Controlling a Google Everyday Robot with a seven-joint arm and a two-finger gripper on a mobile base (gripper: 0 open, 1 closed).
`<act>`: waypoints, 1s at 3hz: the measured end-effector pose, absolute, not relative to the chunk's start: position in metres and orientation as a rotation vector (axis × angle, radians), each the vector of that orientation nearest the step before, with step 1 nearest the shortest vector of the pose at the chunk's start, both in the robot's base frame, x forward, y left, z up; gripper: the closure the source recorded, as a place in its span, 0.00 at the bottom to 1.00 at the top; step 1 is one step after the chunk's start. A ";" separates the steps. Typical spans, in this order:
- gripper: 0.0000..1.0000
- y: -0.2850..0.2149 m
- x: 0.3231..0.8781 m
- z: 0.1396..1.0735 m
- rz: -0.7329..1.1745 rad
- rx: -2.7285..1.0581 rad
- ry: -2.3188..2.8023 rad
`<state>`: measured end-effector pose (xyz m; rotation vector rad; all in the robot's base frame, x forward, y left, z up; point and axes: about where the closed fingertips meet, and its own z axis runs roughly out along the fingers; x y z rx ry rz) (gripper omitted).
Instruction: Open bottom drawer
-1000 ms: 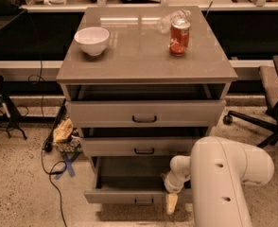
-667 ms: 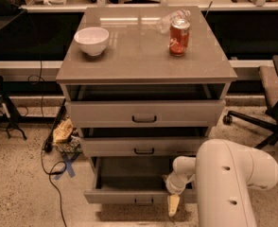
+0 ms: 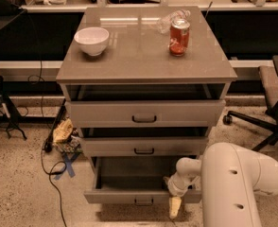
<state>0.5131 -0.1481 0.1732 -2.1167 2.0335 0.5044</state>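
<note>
The bottom drawer (image 3: 129, 196) is the lowest of three grey-beige fronts, with a small black bar handle (image 3: 143, 202). It stands pulled out, showing its plain grey tray (image 3: 129, 176). My gripper (image 3: 175, 206) hangs at the drawer's right front corner, its pale fingertip pointing down just past the front panel. It is to the right of the handle. The white arm (image 3: 233, 183) fills the lower right corner.
The top drawer (image 3: 144, 112) and middle drawer (image 3: 143, 146) are each pulled out a little. A white bowl (image 3: 91, 40), a red can (image 3: 179, 37) and a clear plastic bottle (image 3: 169, 18) sit on the cabinet top. A cable and litter lie on the floor at left. An office chair (image 3: 271, 93) stands at right.
The arm and gripper have shifted slightly right and down. The bottom drawer stays pulled out.
</note>
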 end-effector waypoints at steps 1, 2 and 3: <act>0.00 -0.152 0.502 0.170 0.526 -2.103 2.073; 0.16 -0.160 0.488 0.168 0.533 -2.068 2.113; 0.39 -0.167 0.474 0.168 0.533 -2.029 2.147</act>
